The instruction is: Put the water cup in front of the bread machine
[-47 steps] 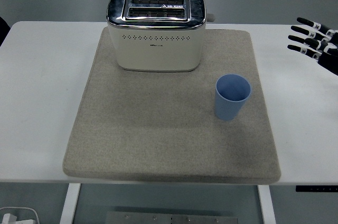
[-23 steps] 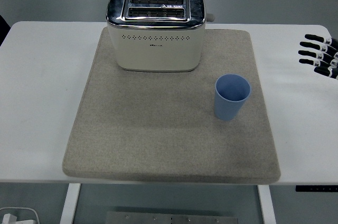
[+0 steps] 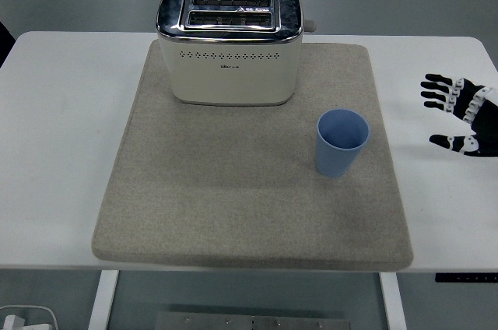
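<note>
Blue cup (image 3: pixel 341 142) upright and empty on the right part of a grey mat (image 3: pixel 233 213), right of and nearer than the toaster (image 3: pixel 230 43) at the mat's far edge. Right robot hand (image 3: pixel 461 114) over the white tabletop (image 3: pixel 54 151) at the right edge, fingers spread wide, holding nothing, well apart from the cup.

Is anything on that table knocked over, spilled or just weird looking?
Nothing stands out. The blue cup stands upright on the grey mat, right of and nearer than the toaster. No spills show. The right hand hovers open at the table's right side.
</note>
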